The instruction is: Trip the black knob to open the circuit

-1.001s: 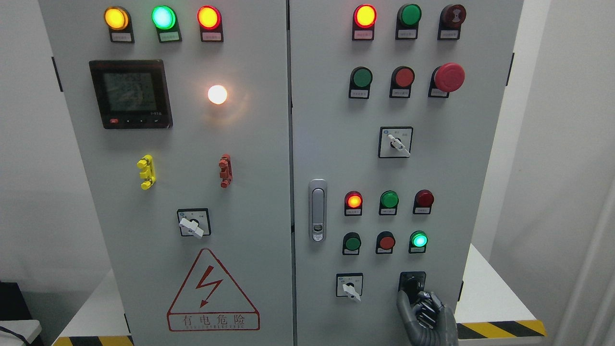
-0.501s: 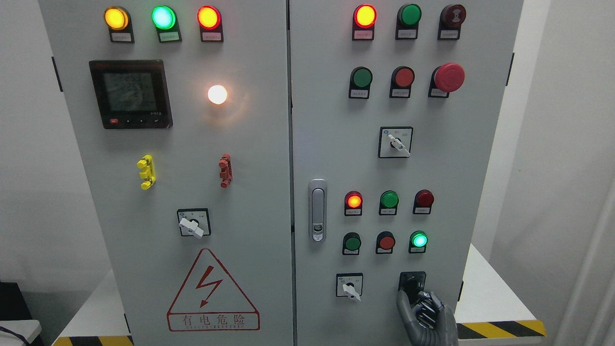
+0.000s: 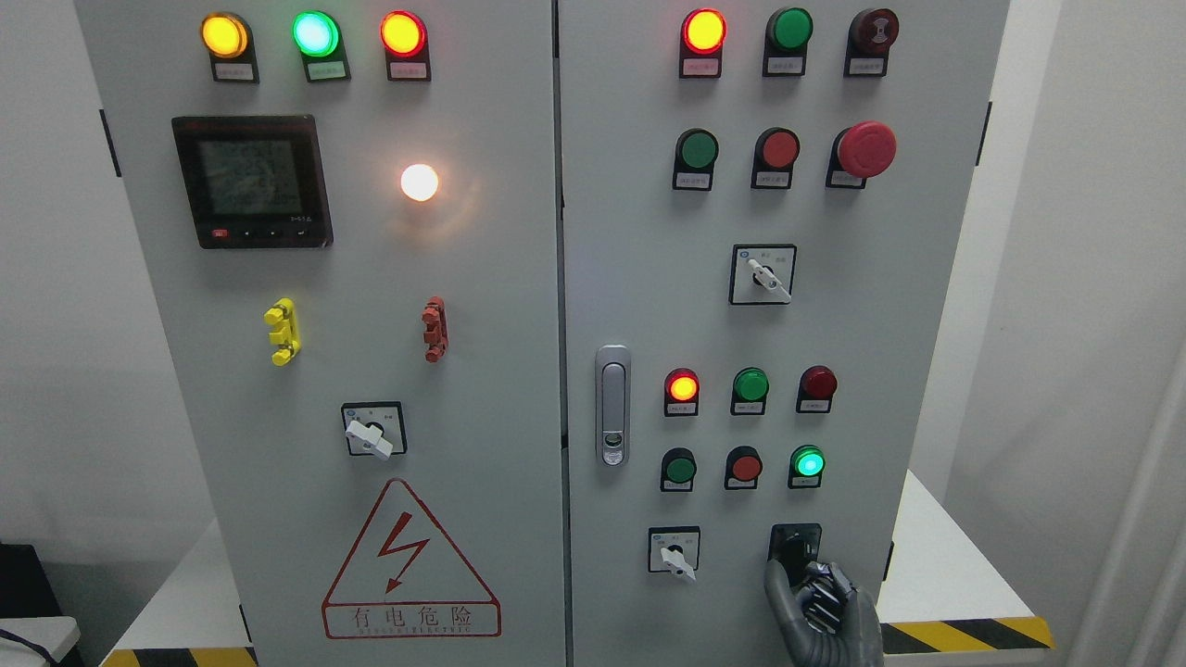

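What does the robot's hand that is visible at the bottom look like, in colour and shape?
Only the right hand shows. It is dark grey with a smooth, slightly glossy shell, and has jointed fingers with black and silvery segments. No cables or markings are visible on it.

Electrical test room, grey control cabinet [image 3: 519, 306], indicator lamps, hazard-striped platform [image 3: 964, 634], white walls

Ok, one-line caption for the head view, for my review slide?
Right hand reaches up to the black knob at the lower right of the grey control cabinet.
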Tool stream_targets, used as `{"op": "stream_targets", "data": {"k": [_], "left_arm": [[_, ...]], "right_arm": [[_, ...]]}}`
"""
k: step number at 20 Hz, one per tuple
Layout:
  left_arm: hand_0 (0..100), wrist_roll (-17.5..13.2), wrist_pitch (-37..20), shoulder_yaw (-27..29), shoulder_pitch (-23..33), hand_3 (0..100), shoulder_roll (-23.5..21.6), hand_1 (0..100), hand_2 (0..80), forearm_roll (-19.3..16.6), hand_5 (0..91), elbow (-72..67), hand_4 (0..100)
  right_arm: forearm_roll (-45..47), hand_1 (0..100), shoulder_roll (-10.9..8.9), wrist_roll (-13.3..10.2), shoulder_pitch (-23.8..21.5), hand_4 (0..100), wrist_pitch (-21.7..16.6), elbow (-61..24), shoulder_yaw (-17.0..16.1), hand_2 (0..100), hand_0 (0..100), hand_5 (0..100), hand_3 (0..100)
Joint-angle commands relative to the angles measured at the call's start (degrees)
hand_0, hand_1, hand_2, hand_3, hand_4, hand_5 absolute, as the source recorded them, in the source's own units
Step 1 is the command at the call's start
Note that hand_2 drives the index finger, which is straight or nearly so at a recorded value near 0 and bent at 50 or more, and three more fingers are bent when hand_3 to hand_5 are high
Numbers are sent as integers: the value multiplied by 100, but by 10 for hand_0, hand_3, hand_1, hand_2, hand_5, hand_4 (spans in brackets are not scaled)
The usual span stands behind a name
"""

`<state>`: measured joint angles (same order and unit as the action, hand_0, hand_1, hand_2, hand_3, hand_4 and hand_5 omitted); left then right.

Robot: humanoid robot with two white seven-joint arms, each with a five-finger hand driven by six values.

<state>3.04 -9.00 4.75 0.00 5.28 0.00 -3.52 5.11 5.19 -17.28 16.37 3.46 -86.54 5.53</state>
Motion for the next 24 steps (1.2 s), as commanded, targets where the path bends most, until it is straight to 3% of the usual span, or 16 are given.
{"op": "stream_targets", "data": {"k": [1,24], "left_arm": [[120,3,3,0,-44,0,8,389,0,-193,0,0,0],[120,3,3,0,-44,0,8,389,0,-185,0,0,0]], "right_arm": [[-1,685,0,-30,-2,961,5,-12,1,623,309,981,934],[-19,729,0,-38,-2,958,5,24,-61,597,288,981,924]]}}
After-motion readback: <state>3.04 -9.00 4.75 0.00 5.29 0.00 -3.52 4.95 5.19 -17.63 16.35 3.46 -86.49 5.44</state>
